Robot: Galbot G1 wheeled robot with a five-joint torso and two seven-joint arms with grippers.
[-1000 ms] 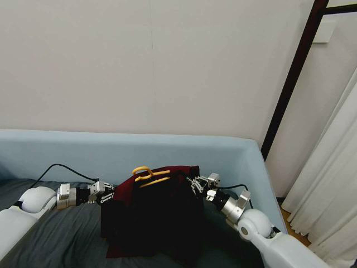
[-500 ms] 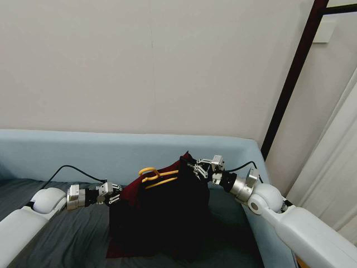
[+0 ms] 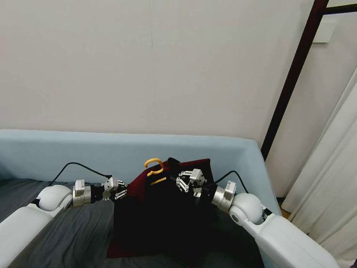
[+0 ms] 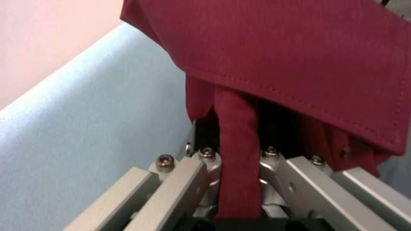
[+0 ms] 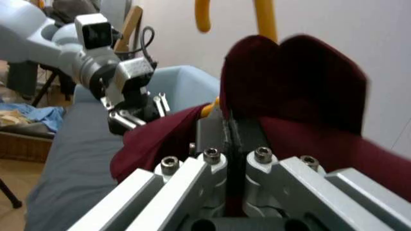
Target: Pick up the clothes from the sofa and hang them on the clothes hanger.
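Note:
A dark red garment (image 3: 162, 218) hangs over the sofa, stretched between my two grippers, with its lower part resting on the seat. A yellow hanger (image 3: 153, 163) sticks out of its collar, hook up. My left gripper (image 3: 119, 190) is at the garment's left shoulder, shut on a fold of the red cloth (image 4: 289, 57); the left wrist view shows that fold pinched in the left gripper (image 4: 236, 159). My right gripper (image 3: 186, 183) is at the collar, just right of the hook. In the right wrist view the right gripper (image 5: 229, 139) is shut on the cloth (image 5: 301, 82) below the yellow hook (image 5: 264, 19).
The light blue sofa back (image 3: 67, 151) runs behind the garment, with a grey seat cushion (image 3: 50, 234) below. A dark pole (image 3: 290, 78) and white curtain (image 3: 334, 184) stand to the right. Blue clothes in a basket (image 5: 26, 118) lie beyond the sofa.
Both grippers have come closer together, the right one moving left and the left one right. The garment is about as wide as before and the hanger hook has turned more upright.

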